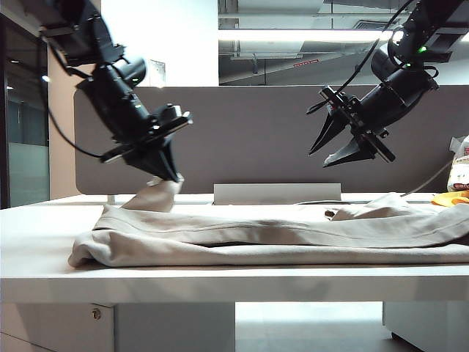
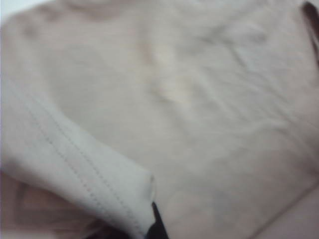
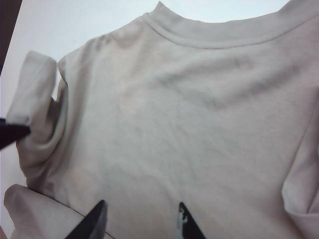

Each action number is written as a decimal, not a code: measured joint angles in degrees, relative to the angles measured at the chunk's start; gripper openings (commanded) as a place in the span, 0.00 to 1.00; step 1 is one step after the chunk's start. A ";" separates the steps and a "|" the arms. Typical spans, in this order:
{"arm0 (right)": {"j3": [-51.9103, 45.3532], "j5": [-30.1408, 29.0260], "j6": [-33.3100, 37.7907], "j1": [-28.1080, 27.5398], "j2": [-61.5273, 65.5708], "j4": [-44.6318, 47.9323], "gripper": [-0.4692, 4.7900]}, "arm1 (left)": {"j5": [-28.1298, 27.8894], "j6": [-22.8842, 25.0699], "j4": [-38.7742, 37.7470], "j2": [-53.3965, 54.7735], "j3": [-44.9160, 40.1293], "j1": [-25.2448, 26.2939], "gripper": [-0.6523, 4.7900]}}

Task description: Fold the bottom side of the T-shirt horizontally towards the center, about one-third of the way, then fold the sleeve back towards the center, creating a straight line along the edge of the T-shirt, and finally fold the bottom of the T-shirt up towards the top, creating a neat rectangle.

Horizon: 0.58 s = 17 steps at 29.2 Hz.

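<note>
Above the far-left end of the T-shirt (image 1: 278,238) the left gripper (image 1: 167,176) is clamped on a hemmed flap (image 2: 75,169) — the shirt's long axis runs across the table (image 1: 44,275), its middle rightward. Over the shirt's right half hangs the right gripper (image 1: 350,150) — jaws apart, empty.

T-shirt (image 1: 293,238) spread over nearly the whole table (image 1: 44,242), left gripper (image 1: 167,178) pinched on a raised fold at its left end, right gripper (image 1: 350,147) parted, hanging clear above the cloth, open air between them, grey partition (image 1: 249,139) close behind, packet (image 1: 460,165) at far right
</note>
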 measured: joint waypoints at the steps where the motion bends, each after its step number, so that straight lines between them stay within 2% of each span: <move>1: 0.00 0.00 0.00 0.00 0.00 -0.02 0.43 | 0.04 0.15 0.20 0.00 0.00 -0.79 0.11; 6: 0.00 0.02 0.02 0.00 0.00 -0.04 0.43 | 0.68 -0.22 2.67 0.02 -0.04 -3.96 0.12; 8: 0.00 0.02 0.02 0.00 0.02 -0.09 0.43 | 0.70 -1.18 3.67 0.04 -0.04 -3.96 0.40; 9: 0.00 0.02 0.00 0.00 0.00 -0.11 0.43 | 0.70 -1.31 3.78 0.07 -0.04 -3.91 0.61; 11: 0.00 0.02 0.02 0.02 0.00 -0.15 0.43 | 0.72 -1.40 3.80 0.09 -0.04 -3.96 0.83; 15: 0.00 0.02 0.02 0.04 0.00 -0.33 0.43 | 0.74 -1.40 3.89 0.09 -0.04 -3.98 0.97; 17: 0.00 0.02 0.02 0.04 0.00 -0.46 0.43 | 0.74 -1.36 3.74 0.09 -0.04 -3.98 0.97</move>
